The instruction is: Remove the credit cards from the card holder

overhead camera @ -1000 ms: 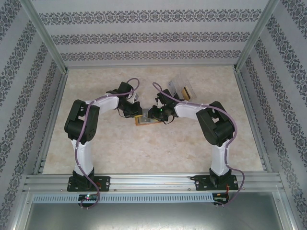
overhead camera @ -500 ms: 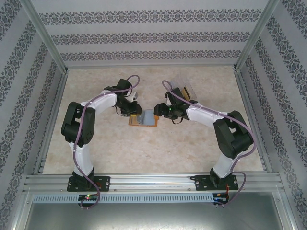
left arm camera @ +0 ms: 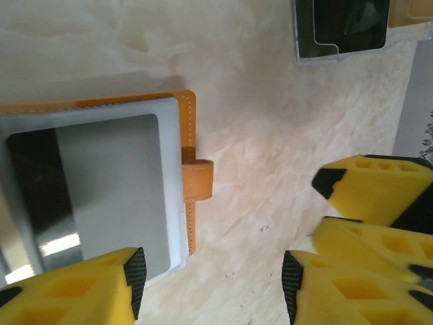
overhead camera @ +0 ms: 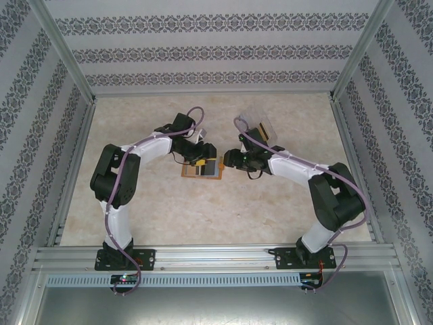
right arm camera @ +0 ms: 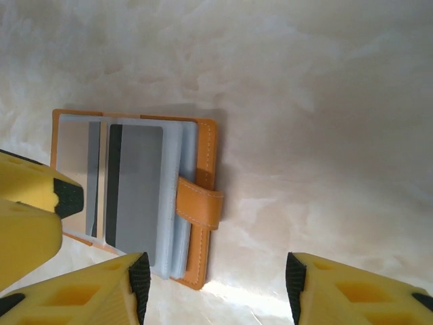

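Credit cards (right arm camera: 135,196) sit tucked in the pale grey-blue pockets of the card holder (right arm camera: 206,152), so by my reckoning the pulling-out has yet to be done for these.

The biggest thing in front of me is the pale marbled surface (right arm camera: 325,101). Reaching over it from the near edge are the left arm (overhead camera: 152,144) and the right arm (overhead camera: 292,167), bent in toward each other so their tips come close together near the middle. Beyond the right arm's wrist, toward the far side, stands a clear box (overhead camera: 260,125) with something dark and something yellowish in it, apart from the holder.

The holder lies open and flat between the two tips, its long side running left to right across the surface. The left jaws hang over its far edge, spread wide with nothing in them. The right jaws stand just off its right-hand edge, equally spread and empty. That right-hand edge carries the little orange tab (right arm camera: 199,203), which points at the right jaws.

On the top leaf I make out a grey card with a dark stripe, and a second pale card showing beside it. Their long sides run parallel to the tab edge, so crosswise to the holder's length.

I'd judge the left jaws the nearer, being over the holder, while the right has the clearer line in from the tab side. Which way the pockets open I cannot tell, and that would decide the direction of the pull.
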Robot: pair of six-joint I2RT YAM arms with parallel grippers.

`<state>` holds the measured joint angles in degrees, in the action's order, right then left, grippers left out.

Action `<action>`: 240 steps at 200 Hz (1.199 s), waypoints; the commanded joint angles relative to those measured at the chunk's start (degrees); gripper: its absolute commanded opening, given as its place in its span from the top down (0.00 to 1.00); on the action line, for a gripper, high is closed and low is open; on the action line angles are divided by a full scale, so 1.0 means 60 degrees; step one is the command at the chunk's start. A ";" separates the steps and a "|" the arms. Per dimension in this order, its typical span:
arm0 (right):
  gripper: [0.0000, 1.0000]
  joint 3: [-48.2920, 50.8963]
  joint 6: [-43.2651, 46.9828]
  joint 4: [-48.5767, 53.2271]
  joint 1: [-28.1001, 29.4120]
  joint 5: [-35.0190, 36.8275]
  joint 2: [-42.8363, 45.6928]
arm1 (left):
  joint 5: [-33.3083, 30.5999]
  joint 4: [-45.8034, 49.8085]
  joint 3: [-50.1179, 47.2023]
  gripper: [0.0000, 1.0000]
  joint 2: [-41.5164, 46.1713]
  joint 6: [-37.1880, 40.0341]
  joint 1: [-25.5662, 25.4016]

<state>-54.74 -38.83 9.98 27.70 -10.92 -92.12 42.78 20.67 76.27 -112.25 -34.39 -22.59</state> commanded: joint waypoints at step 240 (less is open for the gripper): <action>0.72 -0.2293 -0.1116 0.0403 0.1163 -0.0393 -0.3231 | -0.0524 -0.0326 -0.0464 0.57 -0.0344 -0.0860 0.0694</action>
<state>-67.46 -44.84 10.09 35.66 -13.13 -109.71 38.98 18.46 71.85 -112.77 -39.57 -18.63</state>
